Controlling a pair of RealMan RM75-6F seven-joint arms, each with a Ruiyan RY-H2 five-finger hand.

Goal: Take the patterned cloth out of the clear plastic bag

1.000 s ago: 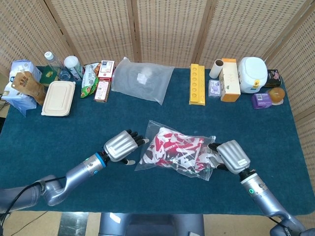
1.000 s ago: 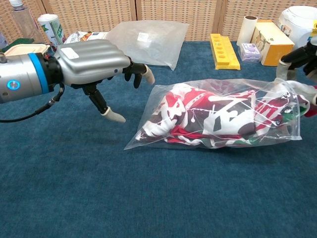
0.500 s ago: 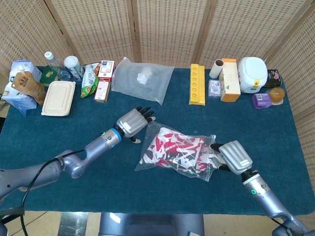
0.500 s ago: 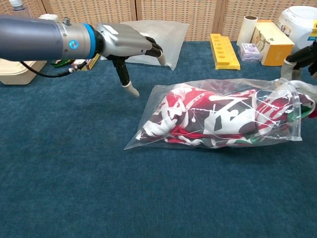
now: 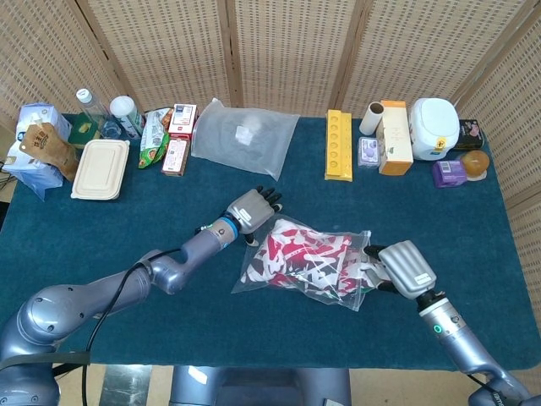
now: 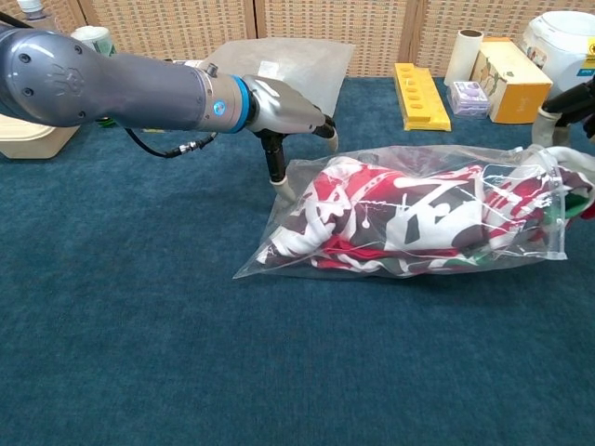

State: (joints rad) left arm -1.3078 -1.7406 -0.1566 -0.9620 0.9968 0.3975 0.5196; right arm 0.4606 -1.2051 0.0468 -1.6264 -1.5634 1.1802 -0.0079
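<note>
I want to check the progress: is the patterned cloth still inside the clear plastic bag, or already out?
Still inside. The patterned cloth lies bunched within the clear plastic bag; only a little shows at its right end.

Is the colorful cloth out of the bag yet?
No, the patterned cloth lies mostly inside the clear plastic bag on the table.

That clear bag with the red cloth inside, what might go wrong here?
The left hand sits at the far end of the clear plastic bag without clearly gripping it, so the bag may slide when the right hand pulls. The patterned cloth is bunched up and might snag in the opening.
</note>
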